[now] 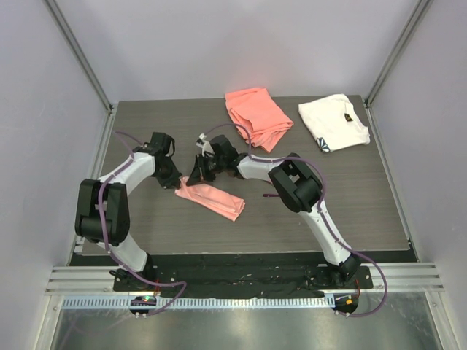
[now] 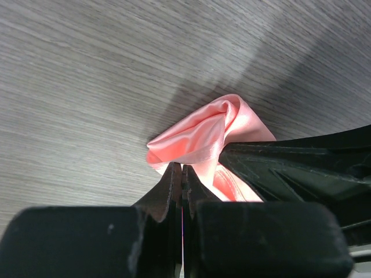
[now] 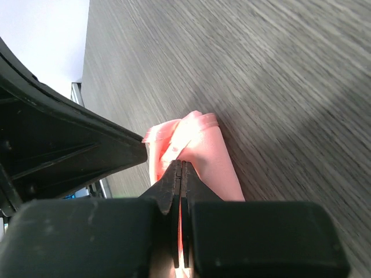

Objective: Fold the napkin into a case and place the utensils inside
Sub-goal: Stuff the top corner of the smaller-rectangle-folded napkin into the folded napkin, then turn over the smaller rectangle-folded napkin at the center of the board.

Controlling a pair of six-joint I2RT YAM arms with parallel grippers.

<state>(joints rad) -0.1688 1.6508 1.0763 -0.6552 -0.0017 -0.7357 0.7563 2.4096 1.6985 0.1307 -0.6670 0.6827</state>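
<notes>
Grey wood-grain table (image 1: pixel 328 211); left gripper (image 2: pixel 181 169) and right gripper (image 3: pixel 181 165) both pinch one end of the napkin (image 1: pixel 213 198), jaws closed tight.

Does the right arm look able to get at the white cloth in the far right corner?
Probably not yet: the right arm has its jaws shut on the napkin, well left of the white cloth. Once released, the way past the coral cloth looks free.

Left gripper (image 2: pixel 181 169) has its jaws pressed tight together, tips right at the bunched napkin (image 2: pixel 203 136), apparently nipping a fold. The glossy pink cloth humps up off the grey wood-grain table (image 2: pixel 87 87), and a dark ribbed part (image 2: pixel 301 168) crowds against it from the right.
</notes>
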